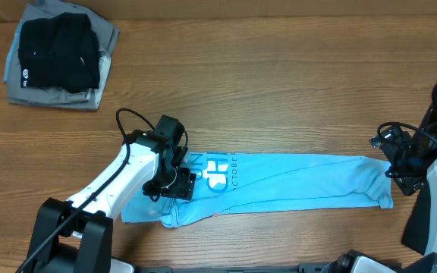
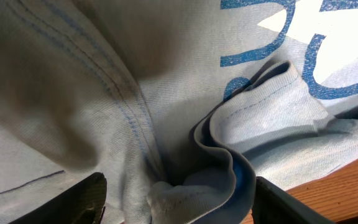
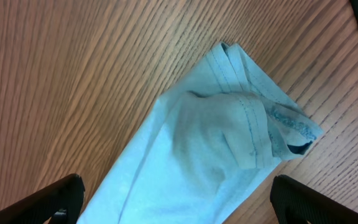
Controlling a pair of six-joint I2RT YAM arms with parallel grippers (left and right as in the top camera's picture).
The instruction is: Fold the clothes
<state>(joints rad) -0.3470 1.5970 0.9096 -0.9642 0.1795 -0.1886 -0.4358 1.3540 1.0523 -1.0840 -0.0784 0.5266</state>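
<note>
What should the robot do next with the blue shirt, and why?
Probably lower the right fingers and pinch the T-shirt at its right end. The T-shirt lies in a long strip on the table, not yet folded across, and those open fingers hang above that end with nothing in them.

A light blue T-shirt lies stretched out on a wooden table, and its print is the main writing in view. Near its left end is a white and blue block logo. Beside it a line of small blue capitals runs sideways; from overhead the letters appear to read "CTOBE", with both ends of the word unclear. In the left wrist view the same print shows only as thick blue outlines around white shapes, too close to read. A black folded garment at the table's far left corner carries a small white emblem, too small to make out.
</note>
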